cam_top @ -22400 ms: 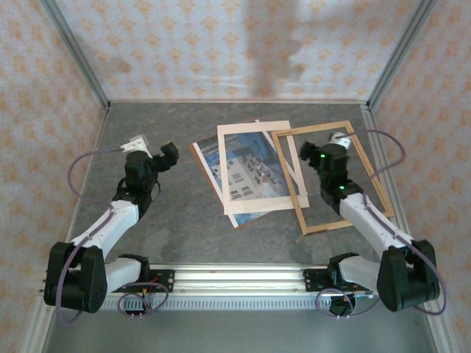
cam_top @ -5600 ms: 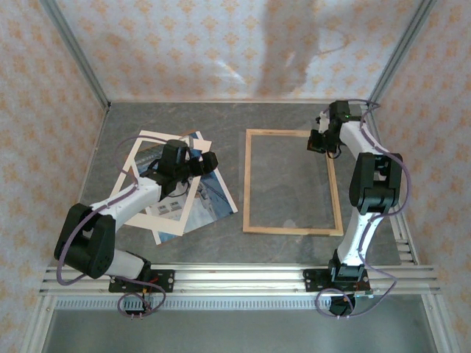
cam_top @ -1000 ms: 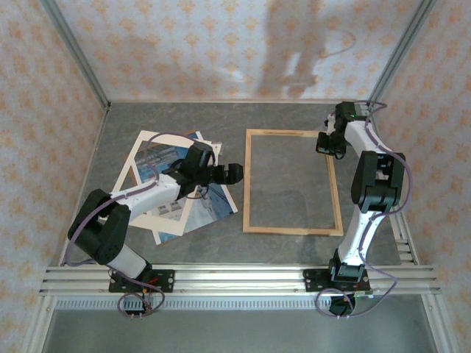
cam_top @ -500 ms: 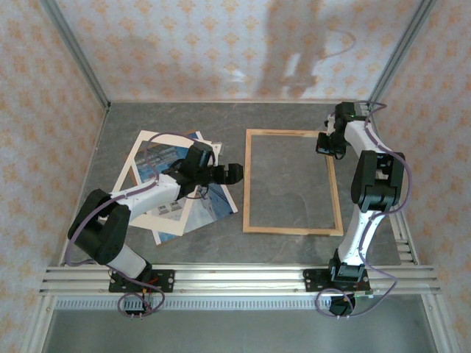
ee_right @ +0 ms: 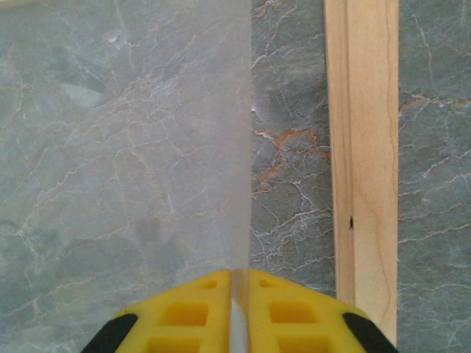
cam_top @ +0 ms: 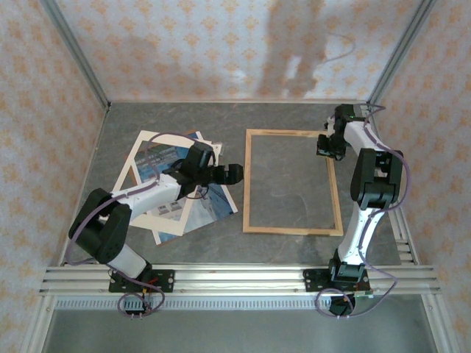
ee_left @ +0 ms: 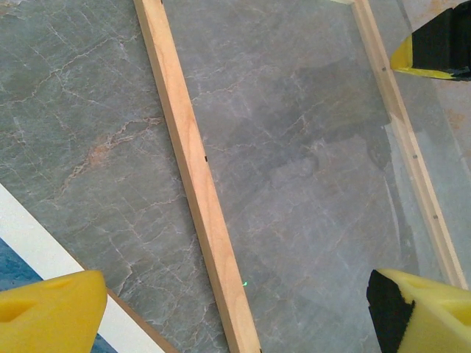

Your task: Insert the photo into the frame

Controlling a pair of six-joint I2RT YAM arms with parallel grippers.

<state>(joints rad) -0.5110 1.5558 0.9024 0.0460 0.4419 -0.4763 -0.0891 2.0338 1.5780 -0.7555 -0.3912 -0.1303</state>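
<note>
**L gripper (cam_top: 239, 173) agape by frame, photo outside it**

L gripper: jaws spread wide, nothing between pads. Seen from top, hanging low over photo's 3 o'clock edge, pointing twd 3 o'clock at the frame's near strip. In L wrist view (ee_left: 232, 316), yellow pads at 7 and 5 o'clock, frame strip running between them.

R gripper (cam_top: 329, 145): at frame's 1 o'clock corner, arm stretched far twd 12. In R wrist view (ee_right: 239, 309), yellow fingers (ee_right: 199, 312) all but together, just a thin pale slit left; clear sheet's edge pinched there. Frame strip just beside at 3 o'clock, apart from the pads.

Photo (cam_top: 215, 200): flat on table (cam_top: 176, 118), at 9 o'clock of frame, well outside it. Mostly under cream mat board (cam_top: 136, 173); blue part poking out twd 4 o'clock. Blue corner also at 8 o'clock in L wrist view (ee_left: 11, 273).

Frame (cam_top: 246, 184): flat on grey marbled table, long sides running 12 to 6, bare table showing inside. Light wood strips seen close up (ee_left: 191, 162) (ee_right: 364, 147).

Clear sheet (ee_right: 147, 147): faint, held up at its edge by R gripper, straight edge running up twd 12 from the pad slit.
</note>
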